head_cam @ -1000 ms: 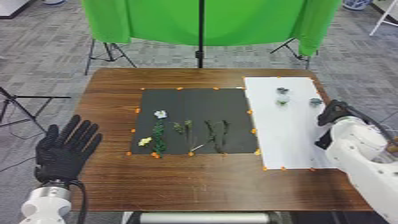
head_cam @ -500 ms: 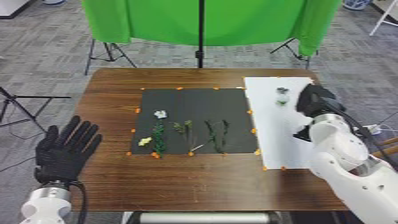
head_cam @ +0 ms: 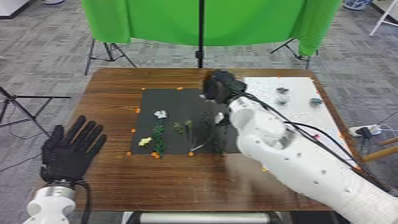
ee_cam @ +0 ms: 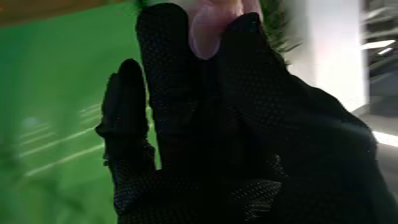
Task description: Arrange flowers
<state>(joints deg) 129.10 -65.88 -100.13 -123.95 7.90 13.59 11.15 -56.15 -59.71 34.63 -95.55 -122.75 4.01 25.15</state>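
Surface (head_cam: 142, 185): wood, glossy at near side. Mat (head_cam: 169, 100): matt. Backdrop (head_cam: 169, 22): cloth. Left hand (head_cam: 69, 159): matt fabric.

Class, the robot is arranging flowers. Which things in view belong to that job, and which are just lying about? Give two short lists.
Belong to the job:
- white flower
- yellow flower
- dark mat
- white sheet
- right robot hand, over the table

Apparently just lying about:
- green curtain
- black pole
- blue-and-white pot
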